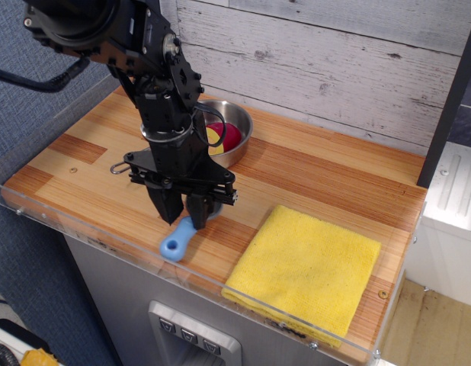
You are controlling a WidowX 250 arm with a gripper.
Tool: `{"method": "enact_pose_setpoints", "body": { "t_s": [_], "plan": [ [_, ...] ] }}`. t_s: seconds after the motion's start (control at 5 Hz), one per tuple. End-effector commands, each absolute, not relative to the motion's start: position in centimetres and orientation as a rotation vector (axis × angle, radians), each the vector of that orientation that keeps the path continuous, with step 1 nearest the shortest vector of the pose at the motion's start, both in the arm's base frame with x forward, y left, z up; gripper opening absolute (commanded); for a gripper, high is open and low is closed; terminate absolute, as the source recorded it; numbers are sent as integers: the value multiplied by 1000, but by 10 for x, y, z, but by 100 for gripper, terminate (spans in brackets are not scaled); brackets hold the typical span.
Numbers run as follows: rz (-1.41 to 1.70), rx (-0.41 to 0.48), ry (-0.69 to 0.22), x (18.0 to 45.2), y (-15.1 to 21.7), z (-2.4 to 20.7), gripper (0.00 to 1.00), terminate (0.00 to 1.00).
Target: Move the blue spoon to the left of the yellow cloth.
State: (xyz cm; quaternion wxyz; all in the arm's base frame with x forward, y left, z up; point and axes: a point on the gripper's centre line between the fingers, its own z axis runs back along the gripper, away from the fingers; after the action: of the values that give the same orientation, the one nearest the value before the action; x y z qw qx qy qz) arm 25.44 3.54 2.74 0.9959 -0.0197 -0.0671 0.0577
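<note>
— Where is the blue spoon (180, 238)?

— On the wooden tabletop (312, 171), to the left of the yellow cloth (305, 267) and apart from it, handle pointing toward the front edge.

— And the gripper (184, 214)?

— Directly over the spoon's bowl end, jaws parted around it; whether they actually pinch it, I cannot tell.

— Anything else?

— A steel pan (222, 134) behind the spoon, holding something red.

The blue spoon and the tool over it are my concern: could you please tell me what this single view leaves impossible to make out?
- Grey bowl of the small light-blue plastic spoon: hidden behind the black tool.
- Tool's grip: whether its fingers pinch the spoon cannot be told.
- Red and yellow contents of the round steel pan: partly blocked by the arm, unidentifiable.
- Square yellow fuzzy cloth: near edge blurred behind the clear plastic guard.
</note>
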Motion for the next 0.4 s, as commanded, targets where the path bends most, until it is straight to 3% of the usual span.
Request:
{"method": "enact_pose_setpoints", "body": {
  "t_s": [0.0,0.2],
  "plan": [
    [64,-7,-278,261,27,71,100,0],
    [-10,41,-362,272,15,116,100,0]
  ]
}}
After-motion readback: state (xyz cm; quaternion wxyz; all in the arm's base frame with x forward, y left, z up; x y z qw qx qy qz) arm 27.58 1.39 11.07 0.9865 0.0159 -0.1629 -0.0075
